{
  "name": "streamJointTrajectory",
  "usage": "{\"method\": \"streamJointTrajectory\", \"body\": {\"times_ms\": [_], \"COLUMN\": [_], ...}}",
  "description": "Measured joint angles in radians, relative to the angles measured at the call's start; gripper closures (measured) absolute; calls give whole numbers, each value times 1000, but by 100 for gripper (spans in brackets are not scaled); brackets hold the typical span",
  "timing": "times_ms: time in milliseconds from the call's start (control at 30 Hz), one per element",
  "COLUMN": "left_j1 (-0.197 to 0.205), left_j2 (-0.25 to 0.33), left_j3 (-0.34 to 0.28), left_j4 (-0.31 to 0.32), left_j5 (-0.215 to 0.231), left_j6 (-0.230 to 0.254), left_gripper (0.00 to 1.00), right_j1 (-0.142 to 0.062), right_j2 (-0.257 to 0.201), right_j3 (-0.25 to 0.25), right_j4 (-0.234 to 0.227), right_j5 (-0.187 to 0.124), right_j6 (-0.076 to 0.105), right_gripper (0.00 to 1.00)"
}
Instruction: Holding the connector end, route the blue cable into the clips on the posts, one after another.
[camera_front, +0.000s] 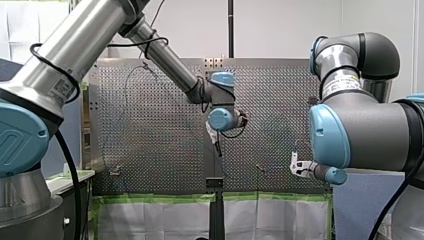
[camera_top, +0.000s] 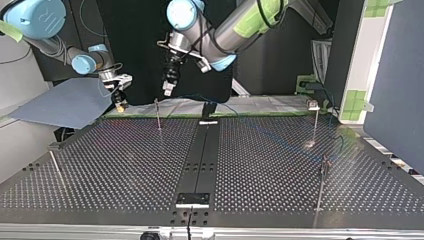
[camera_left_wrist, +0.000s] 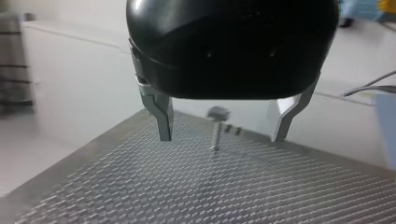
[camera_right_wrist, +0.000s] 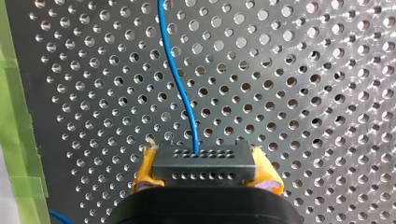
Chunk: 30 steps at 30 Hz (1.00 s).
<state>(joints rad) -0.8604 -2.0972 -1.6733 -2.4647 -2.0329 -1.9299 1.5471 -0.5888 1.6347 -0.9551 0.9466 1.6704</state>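
We are pinching the connector (camera_right_wrist: 205, 165) in our right gripper (camera_right_wrist: 206, 174), blue cable (camera_right_wrist: 180, 84) trailing ahead; our left gripper (camera_left_wrist: 222, 136) is hanging spread, the post (camera_left_wrist: 215, 130) ahead seemingly not yet carrying cable.

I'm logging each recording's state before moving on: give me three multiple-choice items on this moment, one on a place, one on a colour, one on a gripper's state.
1. Where is the connector? A lying loose, held by nothing; B in my left gripper; C between my right gripper's pads.
2. What colour is the cable leaving the connector? A red; B blue; C white.
3. My left gripper is: A open and empty; B shut on the cable; C shut on the connector.

Answers: 1 C, the right wrist view shows the yellow pads clamping it; 2 B, it shows blue in that same view; 3 A, its fingers stand apart in the left wrist view, gripping nothing.
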Motion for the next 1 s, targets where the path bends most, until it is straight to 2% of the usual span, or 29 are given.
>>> {"method": "streamJointTrajectory", "body": {"times_ms": [200,467,1000], "left_j1": [26,88,90], "left_j2": [66,150,329], "left_j3": [-66,-150,-329], "left_j4": [57,122,122], "left_j5": [-20,-17,-20], "left_j6": [-34,-56,-46], "left_gripper": [0,0,0], "right_j1": [0,0,0], "right_j2": [0,0,0], "right_j3": [0,0,0], "right_j4": [1,1,1], "right_j5": [0,0,0], "right_j6": [3,2,0], "right_gripper": [100,100,100]}}
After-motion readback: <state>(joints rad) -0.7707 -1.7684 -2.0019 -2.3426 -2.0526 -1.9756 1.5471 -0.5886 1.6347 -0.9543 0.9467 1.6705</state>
